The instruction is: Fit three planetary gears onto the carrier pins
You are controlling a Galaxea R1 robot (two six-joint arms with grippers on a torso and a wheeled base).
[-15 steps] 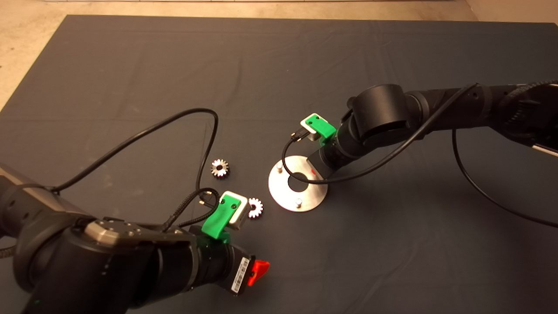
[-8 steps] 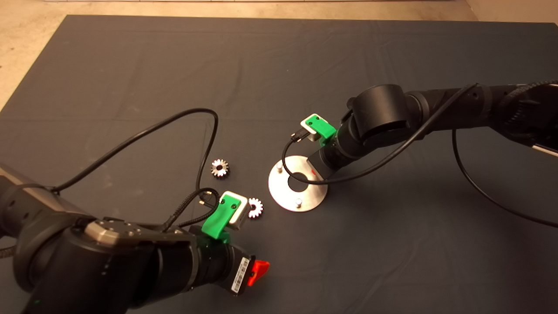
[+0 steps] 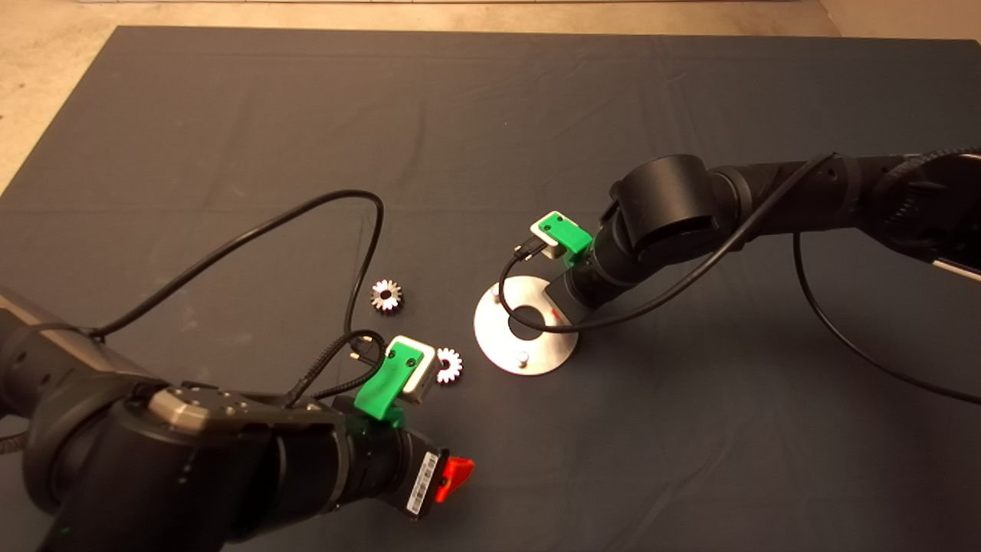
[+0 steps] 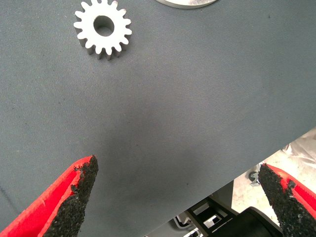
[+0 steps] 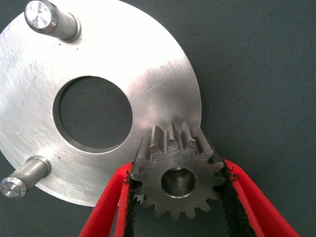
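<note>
The shiny round disc (image 3: 502,337) lies mid-mat; two carrier pins (image 3: 498,295) (image 3: 523,358) stand bare on it. My right gripper (image 3: 558,310) is over the disc's right side, its fingers hidden in the head view. In the right wrist view the right gripper (image 5: 177,174) is shut on a planetary gear (image 5: 177,173) held at the disc's (image 5: 148,74) rim, with a silvery pin end showing in its centre hole. Two more gears (image 3: 386,295) (image 3: 448,365) lie flat on the mat left of the disc. My left gripper (image 4: 180,197) is open and empty near the closer gear (image 4: 102,28).
Black cables loop from both wrists over the mat (image 3: 230,115), one near the far gear and one across the disc. The left arm's bulk fills the lower left. Past the mat's front edge the left wrist view shows floor and dark equipment (image 4: 237,217).
My right arm has shifted slightly toward the front, with the gear, over the disc. The disc nudged very slightly. The left arm and both loose gears have not moved.
</note>
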